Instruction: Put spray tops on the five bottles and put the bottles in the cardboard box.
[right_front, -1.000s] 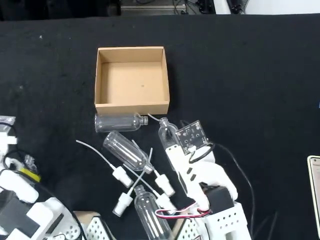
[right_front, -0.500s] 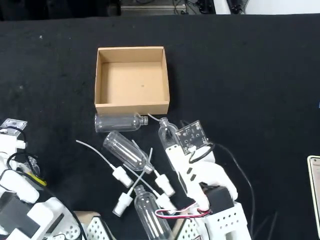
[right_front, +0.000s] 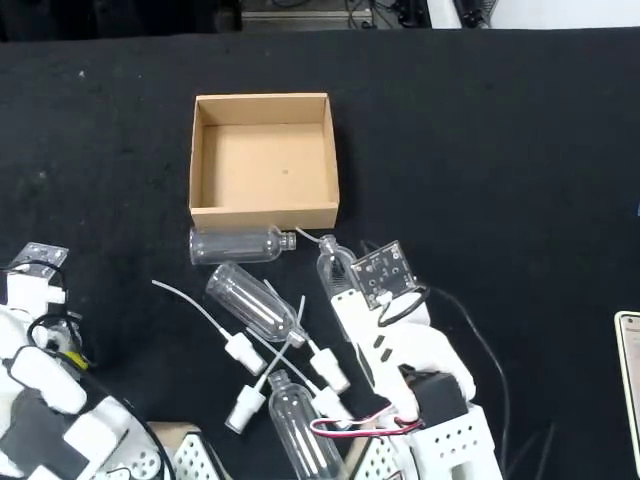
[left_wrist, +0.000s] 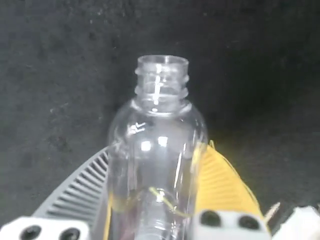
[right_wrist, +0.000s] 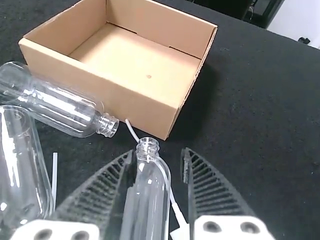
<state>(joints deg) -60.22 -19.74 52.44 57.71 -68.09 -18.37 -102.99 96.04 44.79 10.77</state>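
Observation:
The open cardboard box stands at the back middle, with nothing inside it. My left gripper is shut on a clear uncapped bottle at the table's near left, where the left arm sits. My right gripper is part open above another uncapped bottle lying just in front of the box. Three more clear bottles lie loose. Several white spray tops with long tubes lie among them.
The black table stretches wide to the right of the box. A pale object sits at the right edge. The arm bases crowd the near edge, with the loose bottles and tubes tangled between them.
The left arm has shifted a little to the right and toward the near edge with its bottle. The right arm and the loose bottles have stayed put.

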